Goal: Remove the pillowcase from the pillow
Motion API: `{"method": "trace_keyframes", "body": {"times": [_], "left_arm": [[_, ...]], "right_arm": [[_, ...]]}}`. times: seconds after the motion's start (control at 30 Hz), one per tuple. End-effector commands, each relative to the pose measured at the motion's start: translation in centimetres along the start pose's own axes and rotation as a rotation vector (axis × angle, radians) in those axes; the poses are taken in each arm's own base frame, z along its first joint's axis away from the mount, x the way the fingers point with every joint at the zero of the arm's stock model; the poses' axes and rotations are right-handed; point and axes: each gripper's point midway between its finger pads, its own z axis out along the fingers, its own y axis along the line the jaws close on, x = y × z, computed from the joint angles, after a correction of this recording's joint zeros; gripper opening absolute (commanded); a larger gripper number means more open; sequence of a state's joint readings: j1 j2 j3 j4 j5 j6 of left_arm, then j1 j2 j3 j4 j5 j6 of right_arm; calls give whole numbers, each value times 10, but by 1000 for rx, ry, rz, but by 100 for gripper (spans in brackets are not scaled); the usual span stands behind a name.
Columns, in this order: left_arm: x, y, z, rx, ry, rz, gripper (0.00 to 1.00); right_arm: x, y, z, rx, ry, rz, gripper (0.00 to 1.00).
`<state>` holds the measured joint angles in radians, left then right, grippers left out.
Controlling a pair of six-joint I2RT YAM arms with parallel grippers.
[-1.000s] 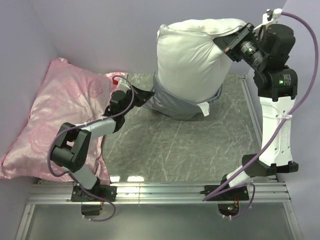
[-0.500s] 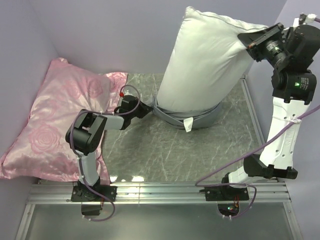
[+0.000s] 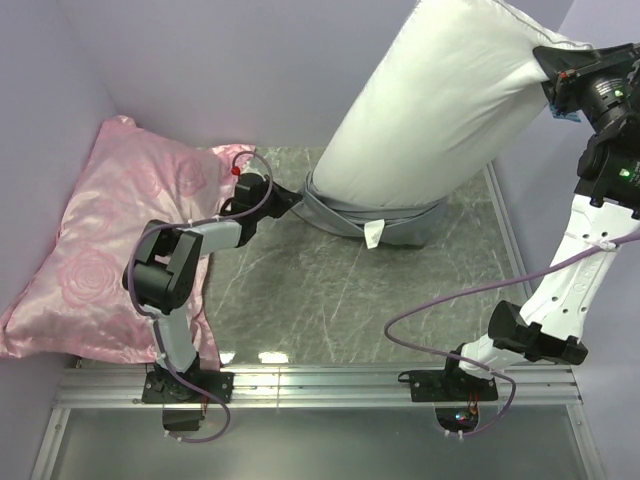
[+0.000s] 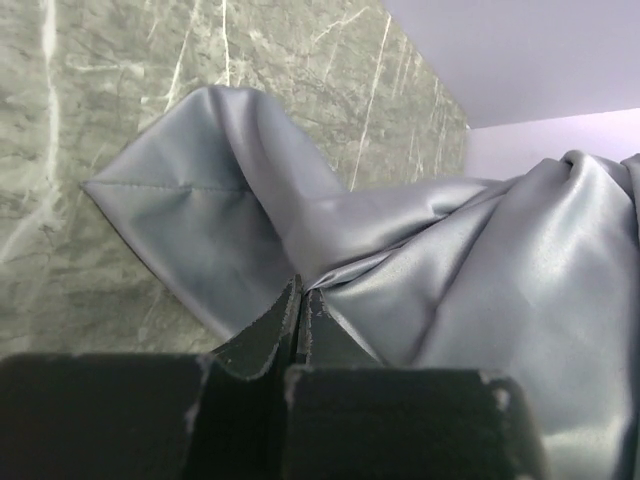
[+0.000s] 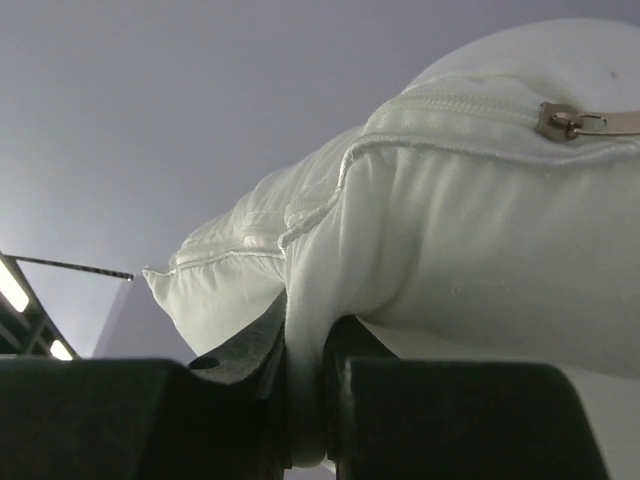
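Note:
The plump white pillow (image 3: 440, 105) hangs slanted in the air, its upper end high at the right. My right gripper (image 3: 556, 70) is shut on that upper end, pinching a fold of the pillow (image 5: 440, 250) next to its zipper seam. The silver-grey pillowcase (image 3: 380, 218) is bunched round the pillow's lower end on the table, with a small white tag hanging from it. My left gripper (image 3: 296, 196) is shut on the pillowcase's left edge, low over the table. In the left wrist view the pillowcase (image 4: 420, 260) is stretched from the closed jaws.
A large pink rose-patterned pillow (image 3: 110, 240) lies against the left wall, beside my left arm. The grey marbled table (image 3: 350, 300) lies under the pillowcase. Lilac walls stand behind and on both sides. A metal rail (image 3: 330, 385) runs along the near edge.
My right gripper has risen and swung right with the pillow, drawing more white pillow out of the pillowcase. The pillowcase has slid down to the pillow's bottom. My left arm shifted slightly, still gripping.

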<state>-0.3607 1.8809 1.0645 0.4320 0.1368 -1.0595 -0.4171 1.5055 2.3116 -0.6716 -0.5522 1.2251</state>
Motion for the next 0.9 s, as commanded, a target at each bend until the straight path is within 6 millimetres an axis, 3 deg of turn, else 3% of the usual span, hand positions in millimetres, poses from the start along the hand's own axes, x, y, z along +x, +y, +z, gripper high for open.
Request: {"method": "trace_keyframes", "body": {"times": [0.0, 0.07, 0.2, 0.23, 0.33, 0.6, 0.77, 0.87], "left_arm": [[-20, 146, -17, -457, -56, -27, 0], [-31, 138, -21, -440, -82, -36, 0], [-71, 121, -39, -450, -172, -35, 0], [-86, 107, -43, -430, -197, -30, 0], [-109, 104, -52, -454, -226, -40, 0], [-119, 125, -50, -515, -199, -63, 0], [-119, 150, -34, -586, -157, -79, 0], [-121, 148, -31, -579, -165, -77, 0]], "right_arm": [[-35, 188, -120, -608, -372, -248, 0], [-38, 192, -126, -620, -384, -241, 0], [-45, 195, -133, -636, -401, -222, 0], [-48, 196, -132, -645, -400, -216, 0], [-53, 198, -132, -672, -384, -175, 0], [-64, 199, -134, -694, -377, -128, 0], [-67, 199, -139, -703, -381, -132, 0], [-71, 194, -135, -690, -377, -126, 0]]}}
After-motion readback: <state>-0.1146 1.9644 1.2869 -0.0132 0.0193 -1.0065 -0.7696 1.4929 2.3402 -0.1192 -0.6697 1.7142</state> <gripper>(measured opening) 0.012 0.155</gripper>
